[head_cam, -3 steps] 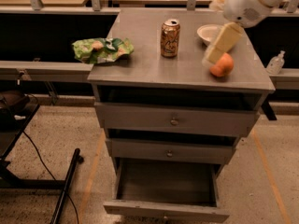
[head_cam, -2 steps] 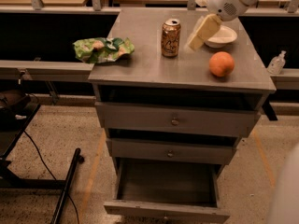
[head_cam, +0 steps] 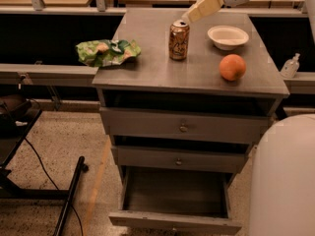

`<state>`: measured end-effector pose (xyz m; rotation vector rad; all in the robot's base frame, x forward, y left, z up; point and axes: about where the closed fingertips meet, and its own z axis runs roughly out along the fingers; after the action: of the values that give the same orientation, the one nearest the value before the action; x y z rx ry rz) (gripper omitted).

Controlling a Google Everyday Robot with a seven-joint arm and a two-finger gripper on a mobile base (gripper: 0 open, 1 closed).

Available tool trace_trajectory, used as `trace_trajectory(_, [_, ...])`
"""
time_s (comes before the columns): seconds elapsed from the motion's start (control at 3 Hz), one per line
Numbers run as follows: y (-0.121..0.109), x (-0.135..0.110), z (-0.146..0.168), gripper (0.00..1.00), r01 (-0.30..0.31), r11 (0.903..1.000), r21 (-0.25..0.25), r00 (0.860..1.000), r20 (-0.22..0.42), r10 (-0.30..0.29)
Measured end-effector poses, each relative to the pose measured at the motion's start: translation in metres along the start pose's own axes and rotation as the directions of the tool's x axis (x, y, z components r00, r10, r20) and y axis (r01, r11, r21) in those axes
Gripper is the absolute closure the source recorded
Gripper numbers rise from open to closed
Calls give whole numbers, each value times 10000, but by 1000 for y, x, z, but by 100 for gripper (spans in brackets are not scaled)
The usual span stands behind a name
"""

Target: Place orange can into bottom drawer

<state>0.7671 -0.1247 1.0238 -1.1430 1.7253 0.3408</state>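
Standing upright on the grey cabinet top (head_cam: 147, 70), near its middle: the orange can (head_cam: 178, 40); small cylinder, orange-brown body with pale markings down its side, silver top; apart from every other item on the surface.

Gripper (head_cam: 197, 11): pale cream, reaching in from the upper right, its tip just above and behind the can's rim; contact with the can cannot be told; whether it is open or closed cannot be told either.

Bottom drawer (head_cam: 174, 193): lowest of three, pulled out, interior dark and bare, front panel at the lower edge of the view.

Middle drawer (head_cam: 178, 159) and top drawer (head_cam: 182, 127): grey fronts, one small knob each.

Also on the top: green crumpled bag (head_cam: 107, 51), at the left edge; white bowl (head_cam: 228, 37), right of the can; round orange fruit (head_cam: 232, 67), in front of the bowl.
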Motion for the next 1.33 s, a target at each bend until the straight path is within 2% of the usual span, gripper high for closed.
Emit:
trace_trajectory(0.33, [-20,0,18,0,-906,9952,362,9948,491,888])
trace_trajectory(0.67, [-18,7,45,0,-1525,9883,103,9877,374,1520])
trace_trajectory(1.33, [-2,26,91,0,-1838,9820,-428,9829,-202,1831])
